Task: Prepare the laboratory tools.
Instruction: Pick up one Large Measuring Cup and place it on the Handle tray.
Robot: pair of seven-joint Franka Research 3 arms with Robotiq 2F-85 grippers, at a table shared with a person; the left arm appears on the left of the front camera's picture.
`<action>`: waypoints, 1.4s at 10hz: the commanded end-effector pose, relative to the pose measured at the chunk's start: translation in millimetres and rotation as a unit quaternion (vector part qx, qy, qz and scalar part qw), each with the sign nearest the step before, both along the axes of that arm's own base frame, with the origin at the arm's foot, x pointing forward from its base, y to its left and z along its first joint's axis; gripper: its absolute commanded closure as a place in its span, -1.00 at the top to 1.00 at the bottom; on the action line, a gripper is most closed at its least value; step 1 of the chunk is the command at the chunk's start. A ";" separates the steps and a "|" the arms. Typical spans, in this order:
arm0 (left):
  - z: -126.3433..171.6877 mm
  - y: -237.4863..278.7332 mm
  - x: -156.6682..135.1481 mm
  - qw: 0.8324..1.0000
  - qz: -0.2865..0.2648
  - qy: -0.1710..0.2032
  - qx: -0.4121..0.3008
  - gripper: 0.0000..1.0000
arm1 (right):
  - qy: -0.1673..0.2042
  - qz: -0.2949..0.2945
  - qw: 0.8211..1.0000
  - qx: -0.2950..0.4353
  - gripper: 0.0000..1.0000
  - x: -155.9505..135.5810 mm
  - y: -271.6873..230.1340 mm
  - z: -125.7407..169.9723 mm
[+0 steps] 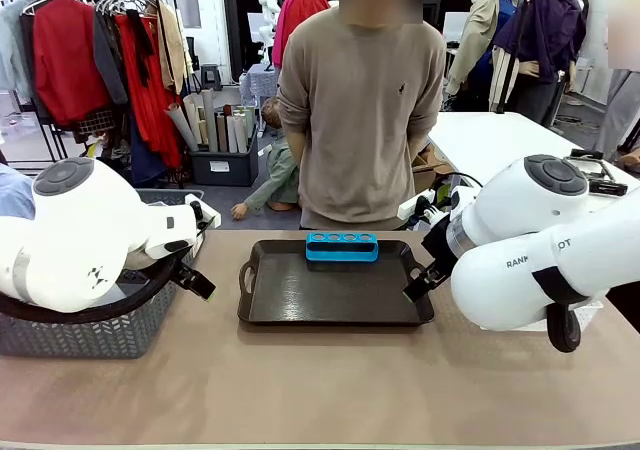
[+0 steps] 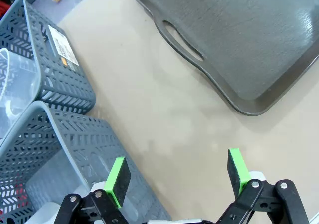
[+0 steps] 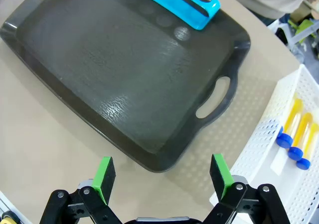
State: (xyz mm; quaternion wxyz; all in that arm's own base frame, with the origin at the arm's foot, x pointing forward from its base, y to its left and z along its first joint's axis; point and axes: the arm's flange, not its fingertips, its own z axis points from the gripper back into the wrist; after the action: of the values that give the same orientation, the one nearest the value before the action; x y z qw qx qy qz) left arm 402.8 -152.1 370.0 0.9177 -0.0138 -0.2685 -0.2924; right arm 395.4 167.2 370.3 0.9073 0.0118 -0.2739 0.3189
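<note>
Tabletop tray (image 1: 330,292), blue rack (image 1: 342,247) lengthwise along far edge, holes up

You'll see the black tray (image 3: 114,74) is faintly textured plastic (dull sheen), the blue tube rack (image 3: 169,2) glossy, the tabletop (image 2: 149,109) matt.

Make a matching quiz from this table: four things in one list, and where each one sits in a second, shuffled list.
Things:
1 blue rack
2 yellow tubes
3 clear beaker
4 black tray

Places:
A in the grey basket
B in the middle of the table
C in the white basket
D on the tray, far side

Pairs: 1-D, 2-C, 3-A, 4-B
</note>
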 end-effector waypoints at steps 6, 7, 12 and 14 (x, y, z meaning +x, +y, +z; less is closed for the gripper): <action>0.1 0.4 0.1 1.000 0.000 0.000 0.000 1.00 | 0.000 0.000 1.000 0.000 1.00 0.0 -0.1 0.2; 0.1 0.4 0.1 1.000 0.000 0.000 0.000 1.00 | 0.000 0.000 1.000 0.000 1.00 0.0 -0.1 0.2; 41.5 -7.5 -6.1 1.000 -0.015 0.012 -0.019 1.00 | 0.026 0.048 0.998 0.026 1.00 -18.6 27.9 27.9; 73.2 -2.6 -7.9 0.999 -0.041 0.013 -0.031 1.00 | 0.036 0.058 0.997 0.039 1.00 -23.7 30.7 55.9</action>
State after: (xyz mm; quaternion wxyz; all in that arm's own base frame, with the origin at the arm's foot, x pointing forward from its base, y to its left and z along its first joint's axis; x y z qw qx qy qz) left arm 393.6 -171.5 426.3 0.9119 -0.0429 -0.2710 -0.3053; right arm 365.8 215.4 406.1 0.8977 0.0563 -0.2619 0.3498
